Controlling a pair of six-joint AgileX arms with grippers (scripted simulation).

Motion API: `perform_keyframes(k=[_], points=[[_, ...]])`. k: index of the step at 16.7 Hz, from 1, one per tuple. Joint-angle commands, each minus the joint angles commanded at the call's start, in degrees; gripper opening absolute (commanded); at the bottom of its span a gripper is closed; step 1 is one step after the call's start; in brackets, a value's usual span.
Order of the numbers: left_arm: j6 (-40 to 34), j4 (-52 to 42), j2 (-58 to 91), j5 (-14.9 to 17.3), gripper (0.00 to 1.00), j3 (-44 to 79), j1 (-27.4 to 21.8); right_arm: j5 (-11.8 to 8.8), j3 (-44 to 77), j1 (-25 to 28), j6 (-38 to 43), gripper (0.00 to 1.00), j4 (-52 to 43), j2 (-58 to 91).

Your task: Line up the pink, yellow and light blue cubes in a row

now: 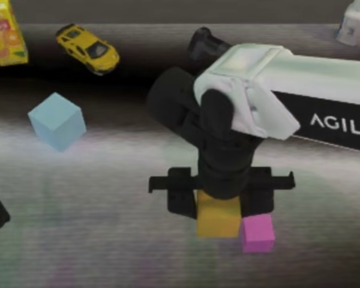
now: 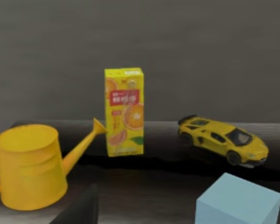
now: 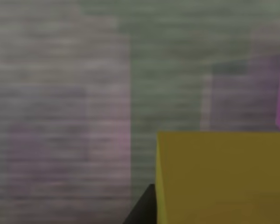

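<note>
Orange-yellow and matte, the mid-sized yellow cube [image 1: 218, 221] is held between my right jaws [image 1: 219, 201] just above the near middle of the tabletop [image 1: 108, 210], with the small magenta-pink cube [image 1: 257, 233] just beside it on the right — touching it or nearly so, I cannot tell which. My right jaws are clenched on the yellow cube. I judge the step in hand to be setting yellow next to pink; doing it well means keeping its faces square to the pink one and lifting straight up so neither cube gets nudged. The large pale sky-blue cube [image 1: 57, 121] is lying well apart toward the far left, so it is the one left to bring into the row.

My left arm is parked at the left edge. Its wrist view is showing what the top view crops — a yellow watering can [image 2: 30, 165], the full orange juice carton [image 2: 124, 111] and the yellow toy car [image 2: 223, 140] beyond the blue cube. The right wrist view is giving only the yellow cube's face close up and a sliver of pink.
</note>
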Motion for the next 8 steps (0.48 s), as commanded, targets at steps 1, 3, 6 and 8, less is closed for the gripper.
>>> perform_keyframes(k=[1,3,6,8], points=[[0.0,0.0,0.0,0.0,1.0,0.0,0.0,0.0,0.0,0.0,0.0,0.0,0.0,0.0],[0.0,0.0,0.0,0.0,1.0,0.0,0.0,-0.09,0.18,-0.24,0.02,0.0,0.08,0.26],[0.0,0.0,0.0,0.0,1.0,0.0,0.0,-0.03,-1.69,-0.18,-0.01,0.0,2.41,0.97],[0.0,0.0,0.0,0.0,1.0,0.0,0.0,0.0,-4.46,-0.13,0.11,0.0,6.71,2.24]])
